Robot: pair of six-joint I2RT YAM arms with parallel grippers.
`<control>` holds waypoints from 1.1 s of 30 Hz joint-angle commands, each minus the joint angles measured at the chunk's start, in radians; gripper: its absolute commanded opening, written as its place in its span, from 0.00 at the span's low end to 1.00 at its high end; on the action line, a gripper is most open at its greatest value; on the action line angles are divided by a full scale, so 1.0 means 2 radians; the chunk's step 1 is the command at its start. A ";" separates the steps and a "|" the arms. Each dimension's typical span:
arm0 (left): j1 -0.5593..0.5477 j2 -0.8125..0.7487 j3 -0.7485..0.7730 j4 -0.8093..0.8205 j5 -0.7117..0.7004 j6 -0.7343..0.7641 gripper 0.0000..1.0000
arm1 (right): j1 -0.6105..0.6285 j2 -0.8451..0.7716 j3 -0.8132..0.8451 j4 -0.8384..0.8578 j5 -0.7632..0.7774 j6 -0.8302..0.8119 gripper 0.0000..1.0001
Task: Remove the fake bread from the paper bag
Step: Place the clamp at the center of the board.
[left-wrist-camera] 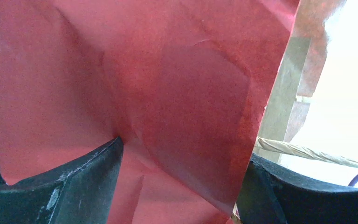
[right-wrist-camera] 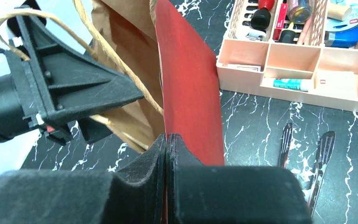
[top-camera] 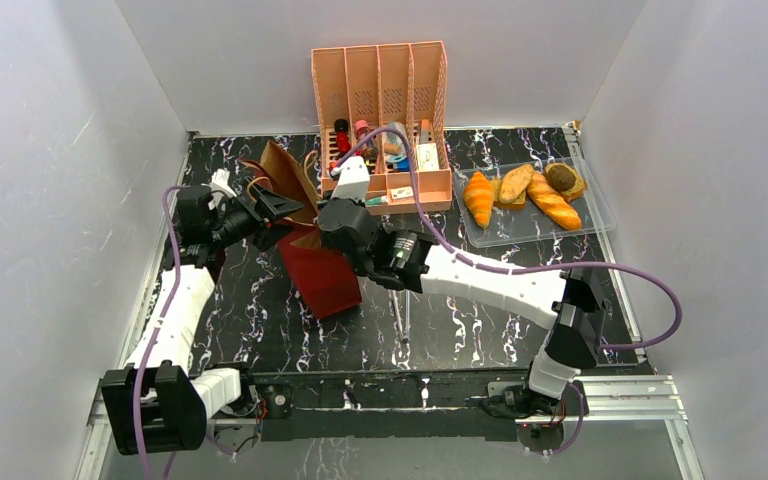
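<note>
Right up against the right wrist lens, my right gripper (right-wrist-camera: 166, 142) is pinched tight on the rim of the bag's mouth. The two pads meet with only the paper sheet between them. In the left wrist view my left gripper (left-wrist-camera: 185, 151) has its fingers (left-wrist-camera: 74, 182) spread wide at the bottom corners of the frame. The red panel lies across the gap but is not clamped, so I read that gripper as released. Seen from the right wrist, it sits at the bag's mouth in the upper left of the frame, with a twine handle (right-wrist-camera: 116, 60) draped over it.

In the overhead frame the bag leans tilted at centre left on the table (top-camera: 460, 330), mouth toward the upper left. I see brown lining inside but no bread; whether a piece remains deeper in I cannot tell. The bread (top-camera: 520, 190) I can see sits in the clear tray (top-camera: 520, 228) at the upper right, well apart from the bag and beside the pink organizer (top-camera: 380, 75).

My guess is the bag is light, thin and floppy. It will crease and could tear at a pinched edge, so a folded rim or the stiffer base is the safer hold. The toy pieces look light, firm and smooth. I would grip the croissant (top-camera: 478, 197) across its thick middle and the baguette (top-camera: 552, 202) across its width, not at the tapered tips where it could slip out
</note>
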 commanded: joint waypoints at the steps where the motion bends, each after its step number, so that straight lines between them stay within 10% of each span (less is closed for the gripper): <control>1: 0.003 -0.025 0.006 0.012 0.006 -0.022 0.80 | 0.024 -0.029 0.020 0.038 0.031 -0.014 0.00; 33: 0.002 -0.066 -0.086 0.248 0.051 -0.263 0.82 | 0.075 -0.009 0.016 0.076 0.076 -0.043 0.00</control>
